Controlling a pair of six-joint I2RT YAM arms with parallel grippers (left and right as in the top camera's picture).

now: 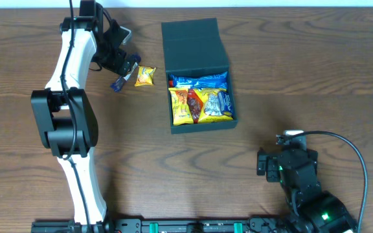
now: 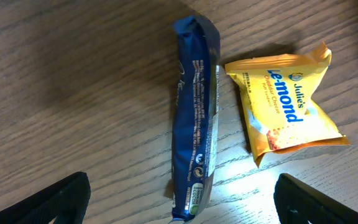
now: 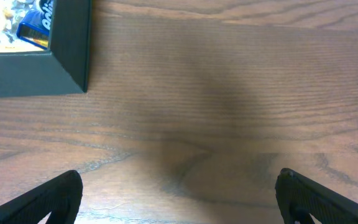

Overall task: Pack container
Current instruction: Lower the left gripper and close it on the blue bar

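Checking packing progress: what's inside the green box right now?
The open container holds a blue packet along its lid side, yellow packets nearer the robot, and a silver-blue packet at the right. Anything beneath them is covered.

I count one box (image 1: 193, 42). Outside it I see two snacks: one blue bar (image 2: 194, 118) and one yellow packet (image 2: 288, 102). Inside the box there are about five packets (image 1: 181, 110), but they overlap, so I cannot count them exactly.
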